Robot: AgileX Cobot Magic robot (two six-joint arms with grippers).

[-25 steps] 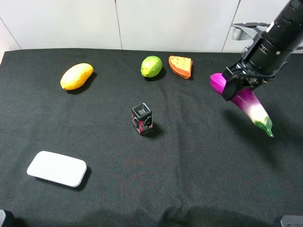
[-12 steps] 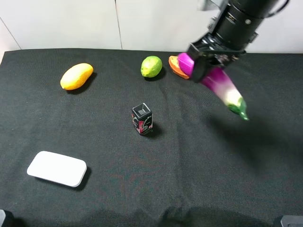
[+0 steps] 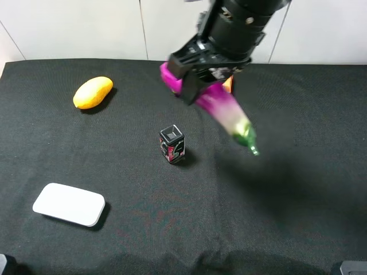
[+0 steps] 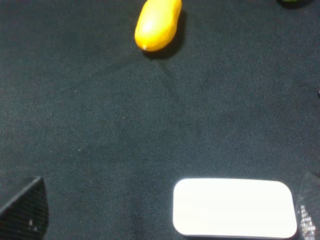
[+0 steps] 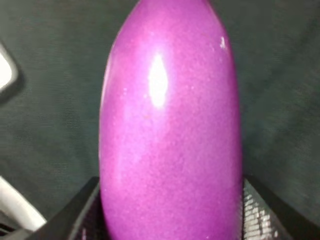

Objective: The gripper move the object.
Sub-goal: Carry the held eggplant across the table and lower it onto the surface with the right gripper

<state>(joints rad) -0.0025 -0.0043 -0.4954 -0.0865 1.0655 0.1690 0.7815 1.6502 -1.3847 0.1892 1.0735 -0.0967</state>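
My right gripper [image 3: 187, 83] is shut on the thick end of the purple eggplant [image 3: 221, 109] and holds it in the air over the back middle of the black cloth. The eggplant tilts down to the right, with its white part and green stem tip [image 3: 251, 148] lowest. In the right wrist view the glossy purple body [image 5: 170, 125] fills the frame between the dark fingers [image 5: 82, 215]. My left gripper [image 4: 165, 217] is open and empty, with the fingertips [image 4: 25, 210] at the frame's corners.
A yellow-orange mango [image 3: 93, 91] lies at the back left and shows in the left wrist view [image 4: 157, 25]. A small black carton [image 3: 172, 143] stands mid-table. A flat white box [image 3: 69, 204] lies front left. An orange wedge [image 3: 229, 85] peeks out behind the arm. The lime is hidden.
My right gripper has carried the eggplant from the right side leftward across the back of the table. It now covers the lime and most of the orange wedge.
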